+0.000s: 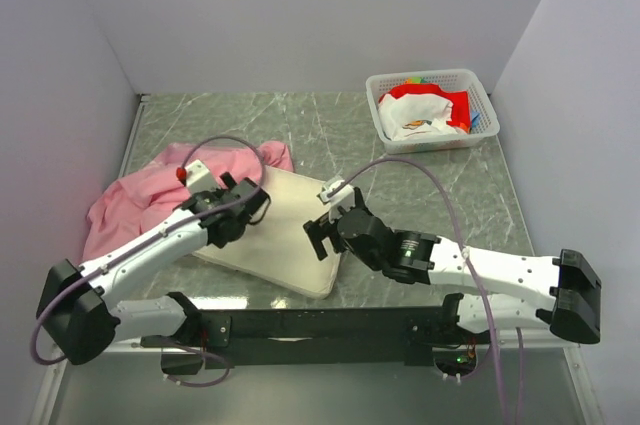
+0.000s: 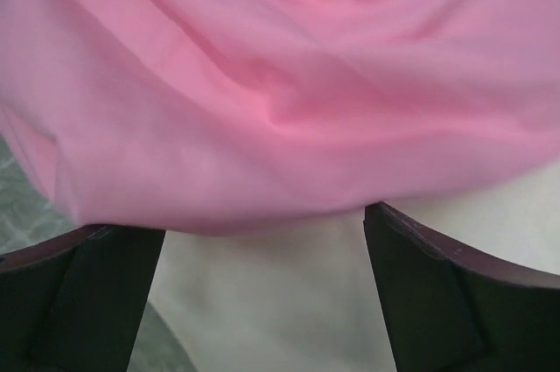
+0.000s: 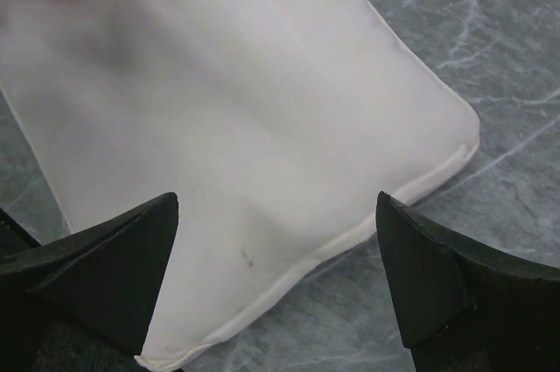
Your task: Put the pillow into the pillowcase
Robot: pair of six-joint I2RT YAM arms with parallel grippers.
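Note:
The cream pillow (image 1: 290, 235) lies flat on the marble table (image 1: 420, 195), its far end under the crumpled pink pillowcase (image 1: 150, 195). My left gripper (image 1: 258, 207) is open over the pillow's left part, at the pillowcase's edge. In the left wrist view the pink pillowcase (image 2: 280, 83) fills the top and the pillow (image 2: 280, 302) shows between the spread fingers (image 2: 437, 293). My right gripper (image 1: 318, 235) is open and empty over the pillow's right edge. In the right wrist view the pillow (image 3: 236, 127) and its seamed edge lie between the spread fingers (image 3: 420, 276).
A white basket (image 1: 478, 95) with red and white cloth stands at the back right. White walls enclose the table on three sides. A black rail (image 1: 330, 325) with the arm bases runs along the near edge.

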